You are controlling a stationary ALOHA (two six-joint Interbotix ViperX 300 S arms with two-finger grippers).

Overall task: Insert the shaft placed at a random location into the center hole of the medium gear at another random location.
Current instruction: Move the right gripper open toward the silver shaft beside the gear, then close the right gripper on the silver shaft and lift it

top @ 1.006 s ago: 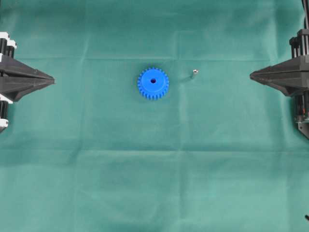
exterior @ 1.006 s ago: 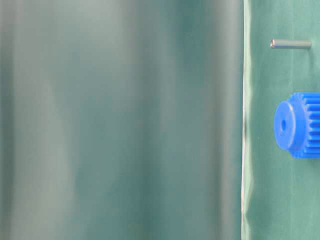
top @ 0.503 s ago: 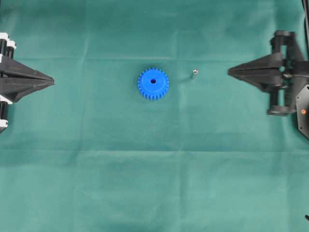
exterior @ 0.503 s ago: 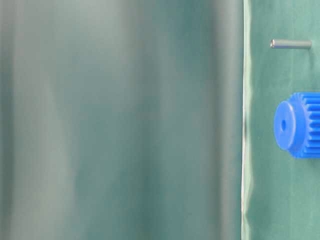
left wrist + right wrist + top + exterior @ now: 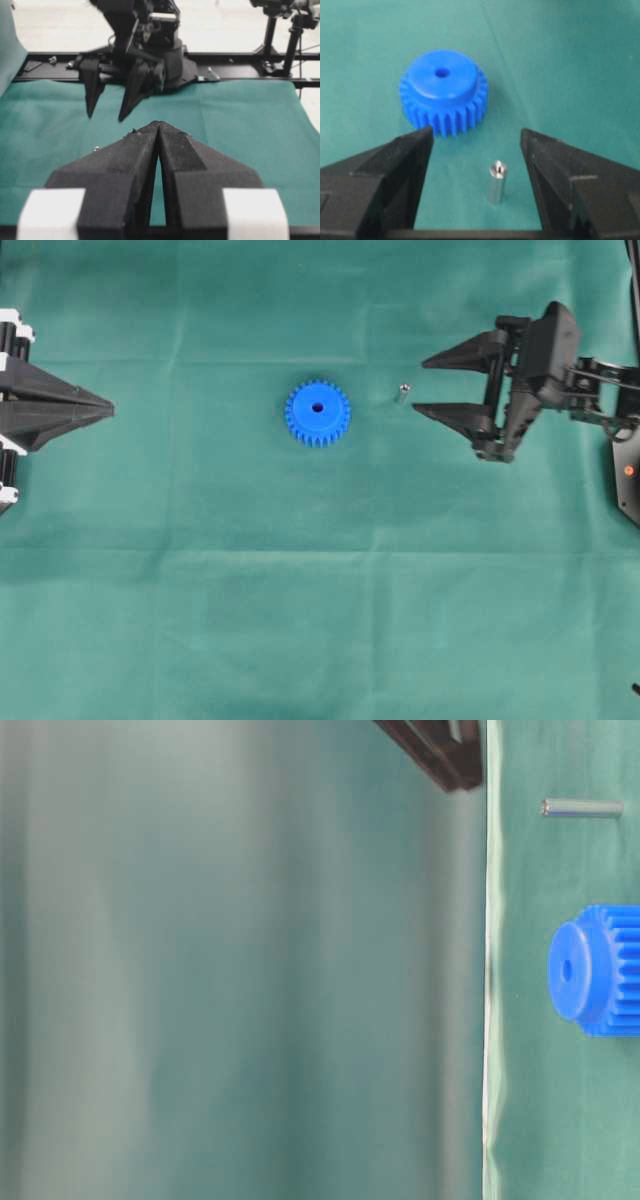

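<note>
Green cloth (image 5: 300,620) covers the whole work surface, creased in a loose grid. Left gripper (image 5: 108,408) sits at the left edge of the overhead view, its two black fingers pressed together to a single point, holding nothing, well apart from the parts. Right gripper (image 5: 418,387) reaches in from the right with its fingers spread wide; nothing is held between them. Blue gear (image 5: 318,412) lies flat near the middle of the cloth, hub up, with its centre hole (image 5: 318,408) open and dark. Metal pin (image 5: 402,393) stands upright on the cloth just right of the gear, not touching it. In the right wrist view the pin (image 5: 496,181) stands in the gap between the spread fingers, touching neither, with the gear (image 5: 443,93) beyond it.
</note>
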